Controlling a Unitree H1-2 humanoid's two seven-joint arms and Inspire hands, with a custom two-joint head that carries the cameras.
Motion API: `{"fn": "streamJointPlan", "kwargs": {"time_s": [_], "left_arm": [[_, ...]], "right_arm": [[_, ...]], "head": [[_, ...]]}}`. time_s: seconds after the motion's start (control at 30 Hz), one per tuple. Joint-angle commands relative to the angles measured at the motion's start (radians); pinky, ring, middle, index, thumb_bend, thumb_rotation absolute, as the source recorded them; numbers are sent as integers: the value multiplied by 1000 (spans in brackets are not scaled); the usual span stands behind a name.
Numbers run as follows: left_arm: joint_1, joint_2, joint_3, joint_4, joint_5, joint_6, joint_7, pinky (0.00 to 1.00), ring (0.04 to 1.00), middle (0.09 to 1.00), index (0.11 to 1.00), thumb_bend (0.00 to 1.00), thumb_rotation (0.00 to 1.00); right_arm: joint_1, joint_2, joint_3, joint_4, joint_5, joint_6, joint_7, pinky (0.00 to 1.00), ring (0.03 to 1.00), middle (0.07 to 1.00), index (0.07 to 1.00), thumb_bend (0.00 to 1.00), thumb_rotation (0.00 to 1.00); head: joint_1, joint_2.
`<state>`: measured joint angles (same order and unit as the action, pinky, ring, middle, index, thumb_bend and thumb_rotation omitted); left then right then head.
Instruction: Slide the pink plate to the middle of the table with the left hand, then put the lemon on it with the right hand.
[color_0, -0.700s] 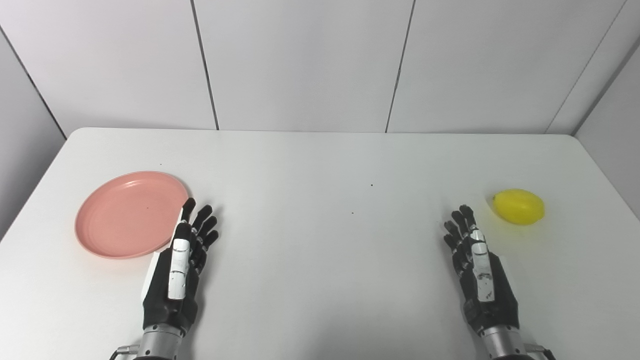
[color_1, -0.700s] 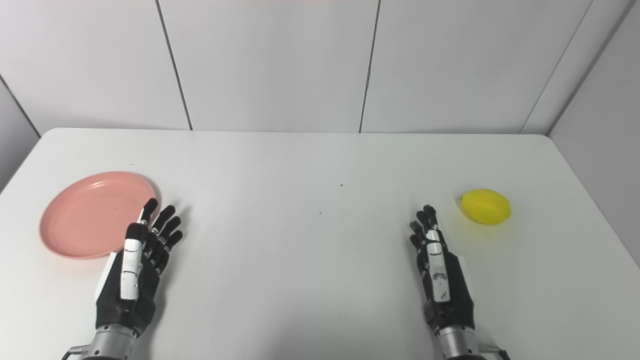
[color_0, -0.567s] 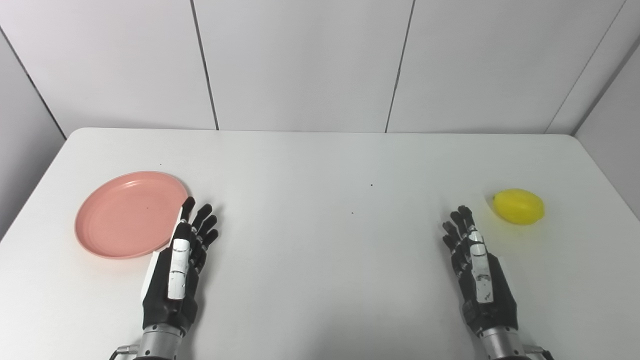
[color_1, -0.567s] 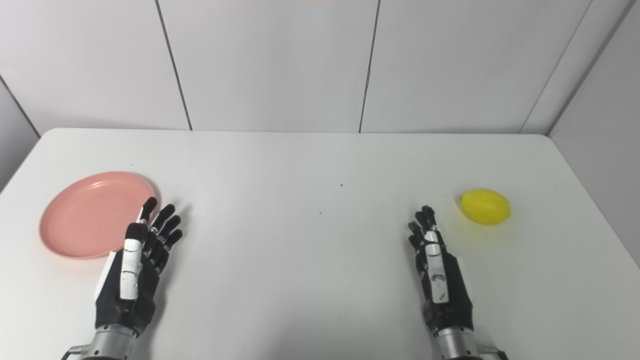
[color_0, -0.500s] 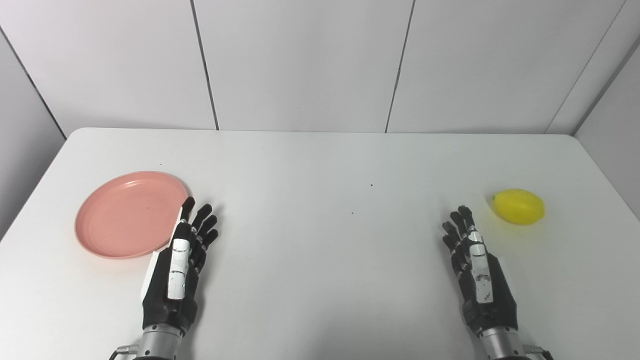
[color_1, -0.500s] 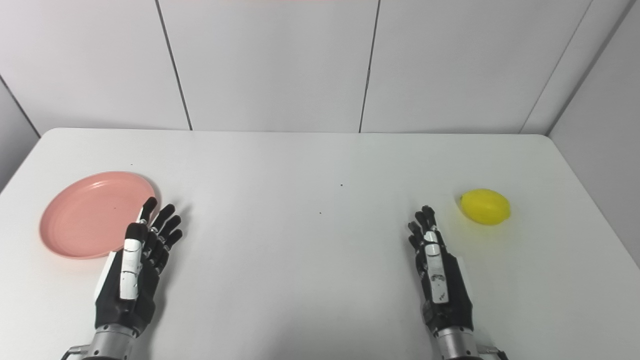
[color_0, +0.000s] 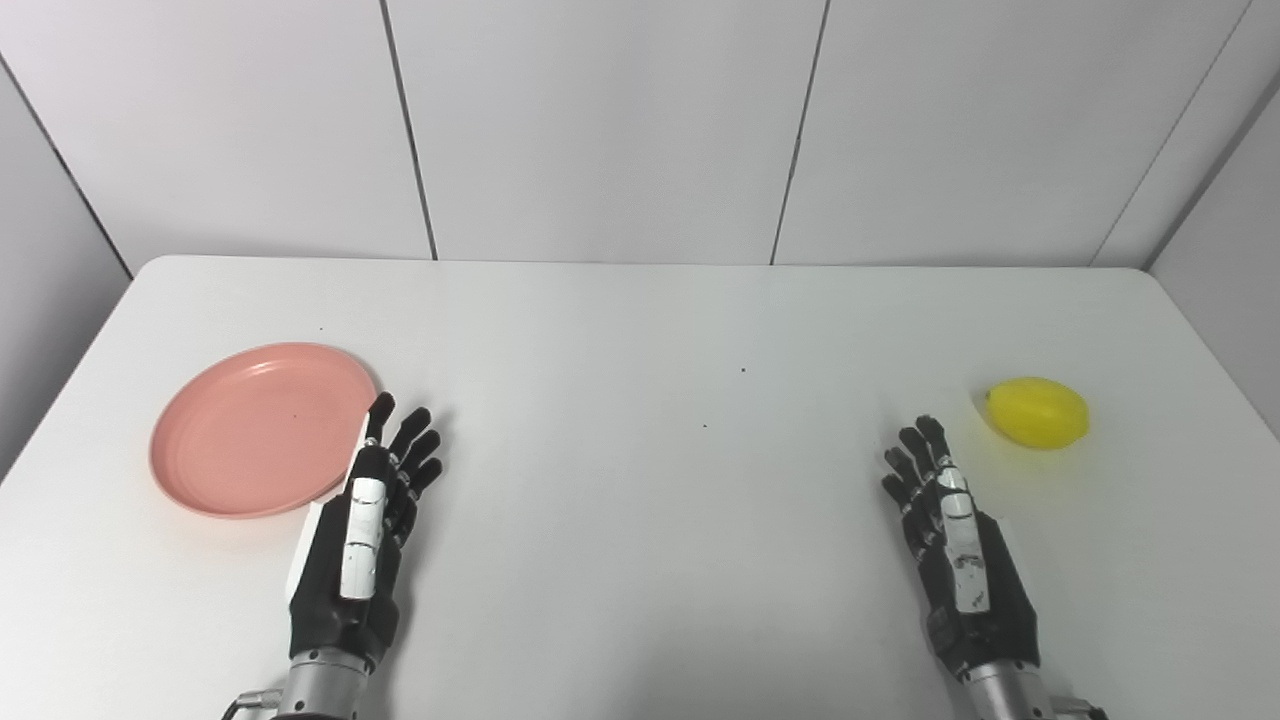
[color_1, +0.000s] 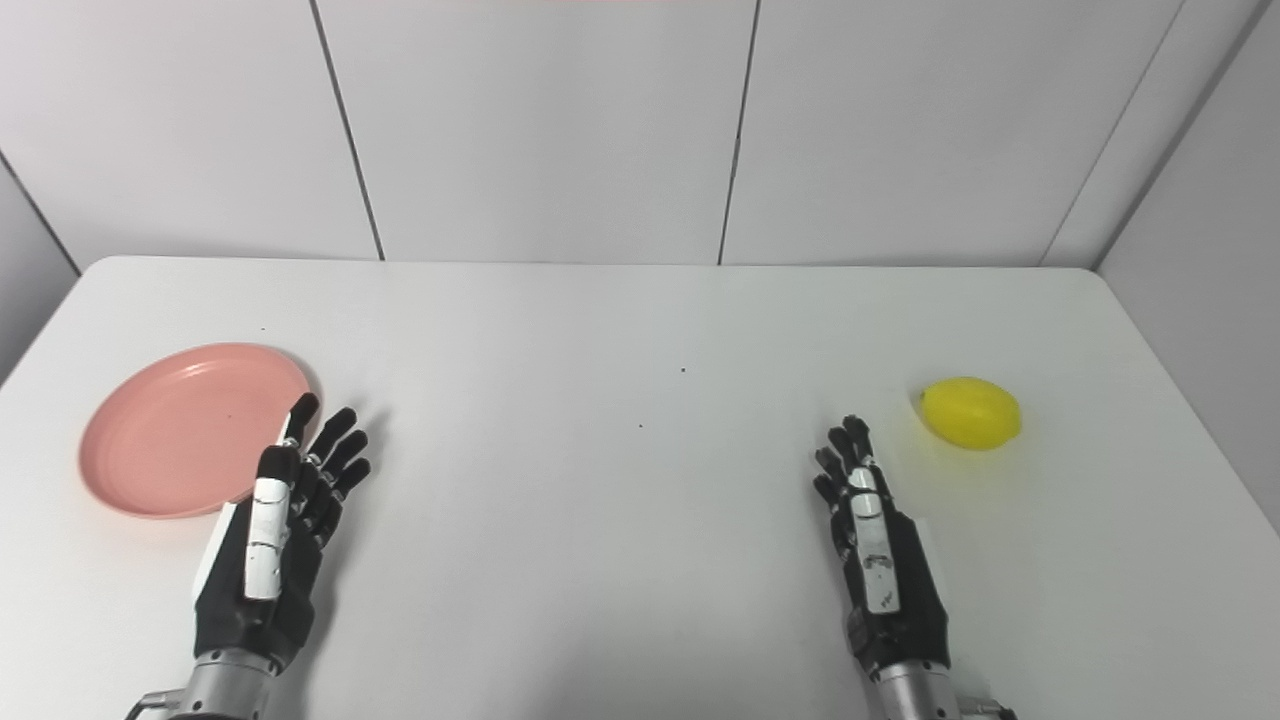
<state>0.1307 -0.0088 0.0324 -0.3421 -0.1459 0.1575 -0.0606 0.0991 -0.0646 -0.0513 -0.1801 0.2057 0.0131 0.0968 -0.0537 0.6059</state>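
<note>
My left hand (color_0: 360, 540), fingers spread and empty, lies beside the shallow round pink plastic plate (color_0: 262, 428) at table-left; light and slick, I judge, best pushed by its rim.

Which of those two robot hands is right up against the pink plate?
The left robot hand: its fingertips reach the round pink plate's rim. The right robot hand sits short of the yellow lemon.

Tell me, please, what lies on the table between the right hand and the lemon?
Nothing: in the left eye view only bare white table separates the right hand from the lemon.
</note>
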Motion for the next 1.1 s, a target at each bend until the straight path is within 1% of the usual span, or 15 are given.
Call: {"fn": "streamJointPlan", "kwargs": {"time_s": [0.0, 0.2, 0.3, 0.37, 0.5, 0.7, 0.77, 0.87, 0.9, 0.93, 0.97, 1.0, 1.03, 1.07], "left_arm": [[48, 7, -2, -23, 3, -30, -3, 940, 938, 945, 999, 776, 923], [46, 15, 2, -20, -5, -32, -8, 965, 953, 961, 1000, 765, 929], [46, 18, 6, -21, -3, -32, -6, 945, 941, 948, 1000, 764, 932], [46, 20, 8, -19, -9, -35, -11, 951, 946, 954, 1000, 765, 932], [44, 18, 10, -23, -11, -30, -10, 958, 954, 965, 1000, 763, 939], [40, 17, 13, -19, -15, -30, -11, 937, 942, 947, 1000, 776, 926], [40, 15, 7, -8, -8, -37, -12, 937, 942, 946, 1000, 779, 927], [40, 7, -4, 9, 7, -52, -8, 933, 936, 939, 996, 777, 928], [39, 1, -8, 17, 12, -58, -4, 932, 933, 937, 996, 779, 926], [38, -3, -11, 24, 14, -64, -2, 928, 930, 935, 994, 781, 922], [37, -8, -16, 34, 19, -73, 0, 925, 928, 934, 995, 780, 919], [35, -11, -20, 42, 22, -79, 1, 921, 927, 933, 996, 781, 915], [34, -16, -25, 53, 25, -88, 3, 915, 924, 931, 994, 785, 909], [33, -21, -28, 61, 27, -96, 5, 913, 923, 929, 992, 786, 904]], "right_arm": [[-18, -7, -6, -6, 4, -45, 10, 992, 967, 987, 997, 742, 946], [-18, 4, -5, -8, 1, -41, 4, 984, 961, 979, 990, 756, 934], [-17, 8, -2, -9, -2, -43, 2, 978, 957, 973, 980, 753, 929], [-16, 12, -2, -10, -8, -43, -2, 973, 953, 970, 977, 753, 927], [-18, 12, -3, -12, 0, -40, 2, 982, 956, 974, 978, 737, 928], [-19, 11, -3, -13, -4, -38, 2, 978, 960, 976, 985, 739, 928], [-21, 6, -7, 1, 4, -48, 9, 978, 961, 977, 988, 740, 927], [-22, -3, -12, 19, 16, -61, 22, 991, 967, 983, 989, 732, 933], [-24, -9, -15, 27, 20, -66, 26, 995, 970, 986, 991, 731, 936], [-24, -13, -17, 32, 22, -70, 29, 998, 972, 989, 993, 730, 940], [-26, -19, -21, 44, 26, -78, 33, 1000, 973, 990, 993, 729, 944], [-27, -23, -24, 52, 29, -84, 36, 1000, 972, 989, 992, 728, 945], [-29, -29, -28, 65, 34, -95, 42, 1000, 972, 990, 996, 724, 951], [-30, -33, -31, 72, 37, -101, 47, 1000, 972, 990, 997, 721, 955]], "head": [[-8, -1], [-19, 1], [-24, 0], [-28, 0], [-19, 5], [-10, 7], [20, -11], [40, -21], [69, -34], [69, -34], [95, -52], [100, -55], [125, -71], [125, -71]]}}
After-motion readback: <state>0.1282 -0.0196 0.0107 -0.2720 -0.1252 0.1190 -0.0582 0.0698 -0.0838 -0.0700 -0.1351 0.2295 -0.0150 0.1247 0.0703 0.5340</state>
